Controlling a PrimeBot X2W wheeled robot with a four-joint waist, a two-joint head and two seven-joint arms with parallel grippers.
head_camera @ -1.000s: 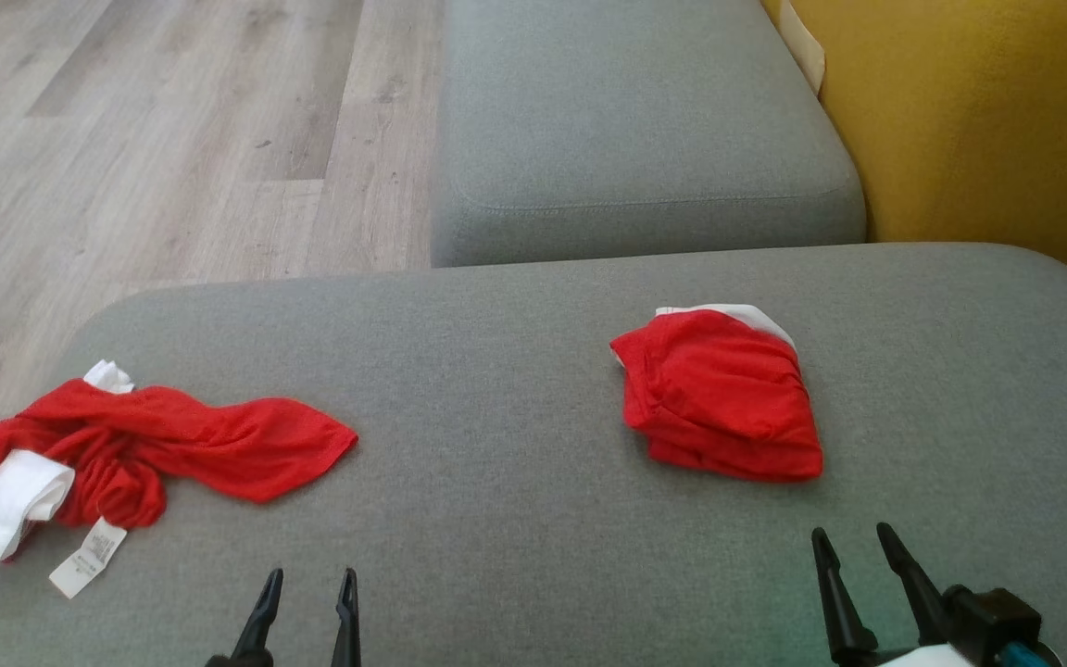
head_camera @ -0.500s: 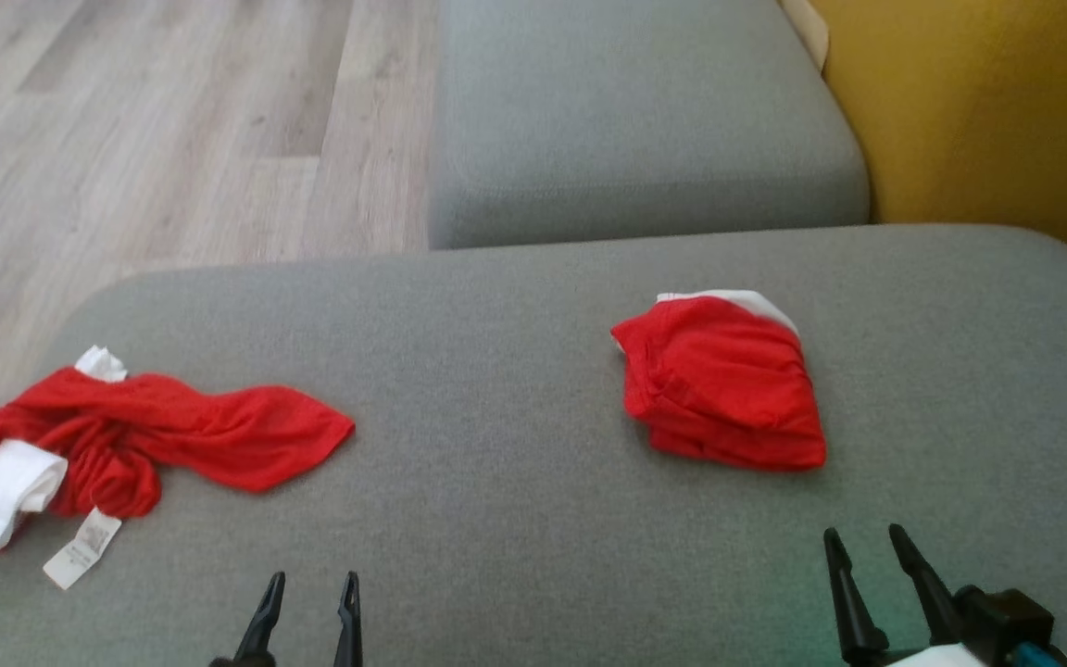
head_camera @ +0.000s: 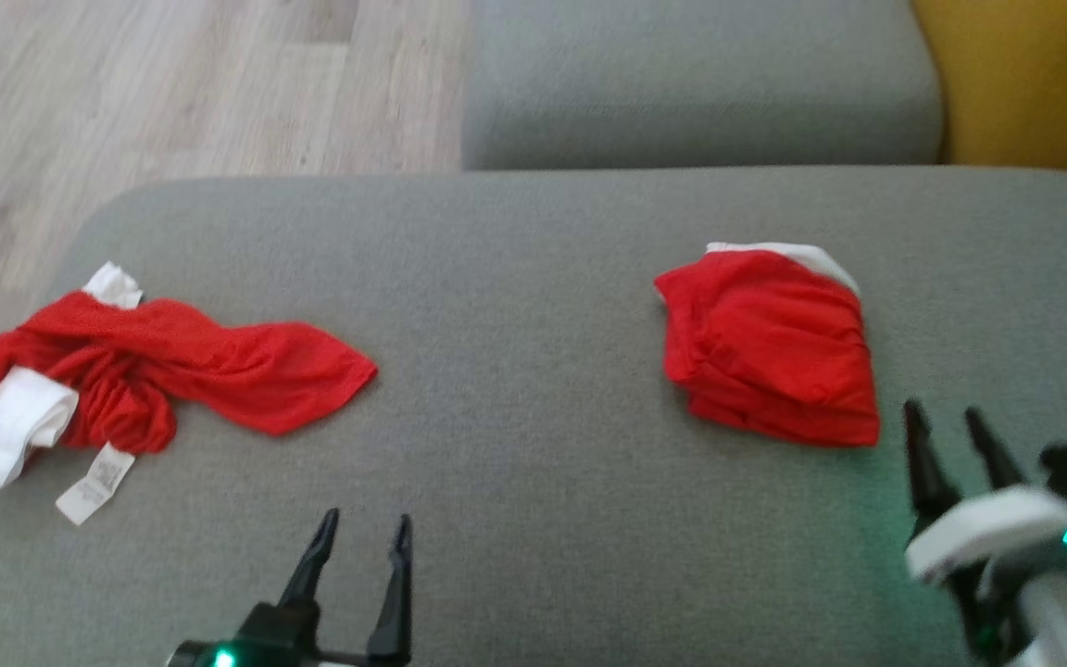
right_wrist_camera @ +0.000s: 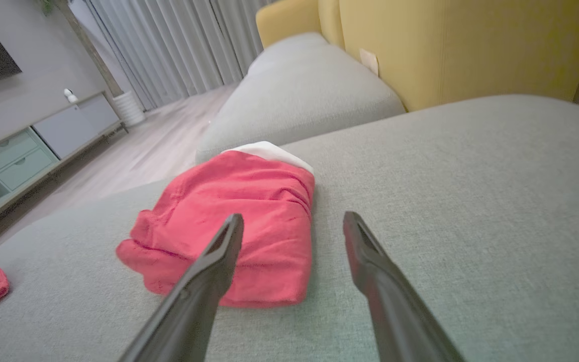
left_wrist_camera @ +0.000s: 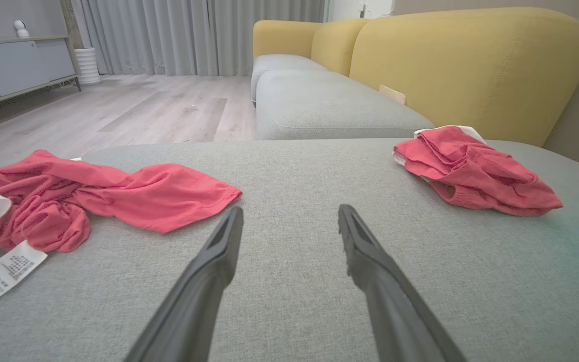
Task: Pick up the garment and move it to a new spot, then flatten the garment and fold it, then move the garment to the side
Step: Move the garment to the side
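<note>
The crumpled red garment (head_camera: 172, 371) lay at the left edge of the grey cushion (head_camera: 533, 278), well apart from the folded red garment (head_camera: 774, 347) on its right. Both the left gripper (head_camera: 366, 516) and the right gripper (head_camera: 941, 409) stood with fingers spread and empty, the right one near the folded red garment.

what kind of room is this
Most likely a home living room: a sofa with grey seats and a yellow back, long curtains reaching down to the wood floor, and a low cabinet along the wall.
</note>
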